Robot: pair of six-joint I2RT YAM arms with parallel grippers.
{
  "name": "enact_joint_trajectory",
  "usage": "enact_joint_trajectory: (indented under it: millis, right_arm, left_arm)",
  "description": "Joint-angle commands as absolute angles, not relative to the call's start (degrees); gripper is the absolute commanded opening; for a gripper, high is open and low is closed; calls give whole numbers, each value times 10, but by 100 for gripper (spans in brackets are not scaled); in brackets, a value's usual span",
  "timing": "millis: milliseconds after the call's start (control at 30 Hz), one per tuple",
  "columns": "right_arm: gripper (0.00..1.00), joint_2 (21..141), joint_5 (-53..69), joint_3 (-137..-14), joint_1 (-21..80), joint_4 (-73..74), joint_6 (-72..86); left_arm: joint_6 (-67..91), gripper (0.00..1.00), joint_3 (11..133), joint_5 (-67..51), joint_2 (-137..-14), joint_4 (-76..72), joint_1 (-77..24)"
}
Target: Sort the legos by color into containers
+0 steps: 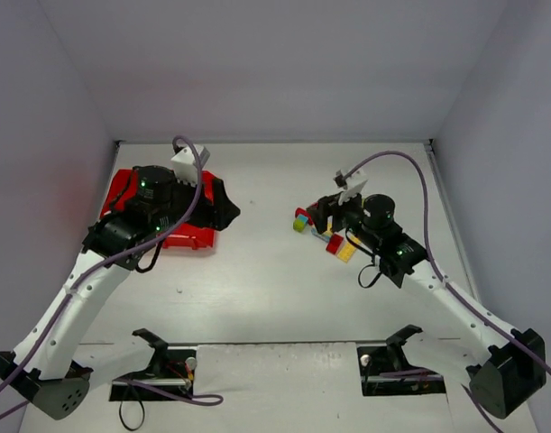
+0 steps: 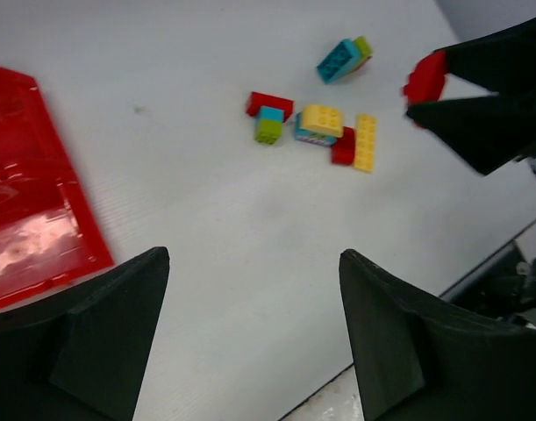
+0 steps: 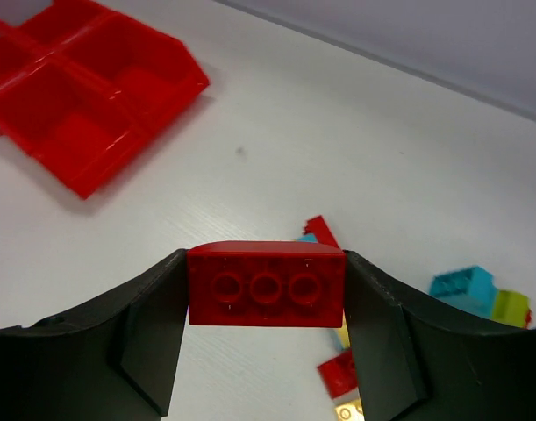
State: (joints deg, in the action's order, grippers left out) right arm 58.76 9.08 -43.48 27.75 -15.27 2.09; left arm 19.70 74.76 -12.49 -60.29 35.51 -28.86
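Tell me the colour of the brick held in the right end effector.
Red. The brick shows best in the right wrist view.

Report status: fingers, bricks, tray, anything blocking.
Right fingers shut on red brick, near the pile. Left fingers open, empty, at edge of tray. Left arm over tray, may block the drop.

a red brick [image 3: 266,285], three round holes showing, sits level, clamped in my right gripper [image 3: 266,267], well apart from the red tray [image 3: 132,123]. the tray is glossy and shallow, with four square compartments. the other legos [image 2: 316,123], red, yellow, lime and teal-blue, lie clustered far from the tray, with a teal-blue and lime pair [image 2: 342,57] slightly apart from them.
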Motion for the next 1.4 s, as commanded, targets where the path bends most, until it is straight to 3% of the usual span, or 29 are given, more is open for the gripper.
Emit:
enact_joint_trajectory:
  millis: [0,267,567,867,900,1067,1133,1300,1367]
  right_arm:
    - [8,588,122,-442,334,-221,-48]
    - [7,611,132,-472,443,-229,-98]
    - [8,629,134,-481,481,-242,-113]
    - [9,636,135,-480,489,-255,-108]
    - [10,638,135,-479,489,-256,-110]
    - [10,638,138,-476,489,-258,-108]
    - [10,636,139,-475,489,-261,-107]
    - [12,635,134,-466,489,-265,-107]
    - [22,636,126,-463,489,-266,-106]
  left_arm:
    - [247,72,796,-222,-622,331,-287]
    - [304,72,814,-294,-675,310,-287]
    - [326,72,795,-336,-716,285,-299]
    - [338,60,764,-345,-760,243,-335]
    - [338,54,760,-350,-778,239,-349]
    - [339,47,757,-356,-794,228,-357]
    - [341,38,756,-366,-800,220,-361]
    - [343,5,753,-368,-807,214,-364]
    - [342,0,750,-361,-804,215,-364]
